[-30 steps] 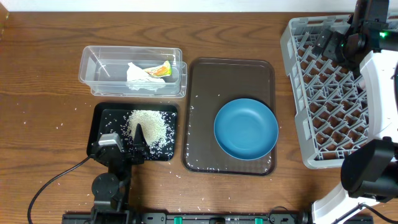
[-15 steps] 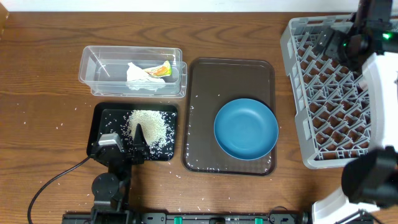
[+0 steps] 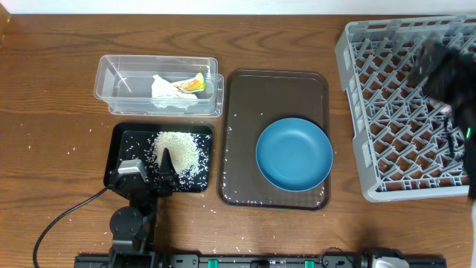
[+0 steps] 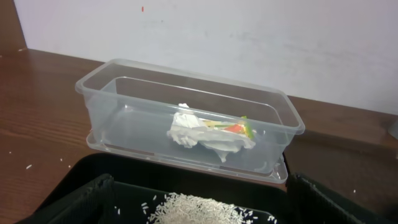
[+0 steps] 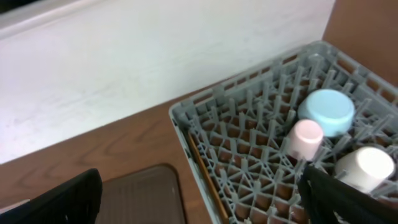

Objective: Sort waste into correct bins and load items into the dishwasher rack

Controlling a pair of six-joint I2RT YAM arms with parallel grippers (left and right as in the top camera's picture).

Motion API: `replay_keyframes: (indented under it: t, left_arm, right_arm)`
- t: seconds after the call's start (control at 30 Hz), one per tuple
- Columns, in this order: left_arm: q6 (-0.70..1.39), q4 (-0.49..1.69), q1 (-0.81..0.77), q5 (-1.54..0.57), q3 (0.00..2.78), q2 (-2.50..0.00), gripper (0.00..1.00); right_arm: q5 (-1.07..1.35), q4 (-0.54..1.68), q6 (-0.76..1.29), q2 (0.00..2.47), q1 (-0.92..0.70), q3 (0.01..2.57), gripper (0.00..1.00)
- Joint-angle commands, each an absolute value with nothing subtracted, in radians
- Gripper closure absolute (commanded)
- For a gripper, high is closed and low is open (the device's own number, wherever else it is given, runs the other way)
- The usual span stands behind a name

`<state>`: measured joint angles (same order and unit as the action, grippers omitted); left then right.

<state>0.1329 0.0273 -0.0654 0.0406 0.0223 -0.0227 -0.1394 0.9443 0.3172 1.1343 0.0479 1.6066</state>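
Note:
The clear tub [image 3: 119, 78] holds the crumpled tissue [image 3: 165, 91] and the wrapper [image 3: 195, 83]; they also show in the left wrist view, tub [image 4: 124, 106], tissue [image 4: 189, 132], wrapper [image 4: 239, 127]. The rice heap [image 3: 180, 149] lies in the black tray [image 3: 123, 141]. My left gripper [image 3: 165, 165] is open low over the tray, with rice [image 4: 193, 213] between its fingers [image 4: 199, 208]. The grey rack [image 3: 372, 112] holds the light-blue cup [image 5: 326, 112], pink cup [image 5: 306, 138], white cup [image 5: 367, 165] and chopsticks [image 5: 205, 177]. My right gripper [image 5: 199, 208] is open and empty above the rack's edge.
A brown serving tray [image 3: 275, 89] in the middle carries a blue plate [image 3: 294, 154]. Loose rice grains are scattered on the wooden table around both trays. A black cable [image 3: 67, 216] runs at the front left. My right arm [image 3: 446, 82] is a blur over the rack.
My right arm has swung away from the rack's back right corner and is now blurred in motion over the rack's right side. The left arm has not moved.

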Motion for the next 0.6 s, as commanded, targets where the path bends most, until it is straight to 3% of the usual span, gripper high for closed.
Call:
replay_keyframes:
  t: [0.0, 0.23, 0.57]
  left_arm:
    - [0.124, 0.066, -0.062, 0.061, 0.004, -0.024, 0.1]
    - [0.124, 0.067, -0.062, 0.06, 0.004, -0.024, 0.1]
    - [0.124, 0.067, -0.062, 0.061, 0.004, -0.024, 0.1]
  right_arm:
    - [-0.175, 0.889, 0.294, 1.025, 0.038, 1.402, 0.01]
    - [-0.032, 0.517, 0.207, 0.655, -0.009, 0.847, 0.01]
    - [-0.017, 0.371, 0.193, 0.276, -0.02, 0.488, 0.01]
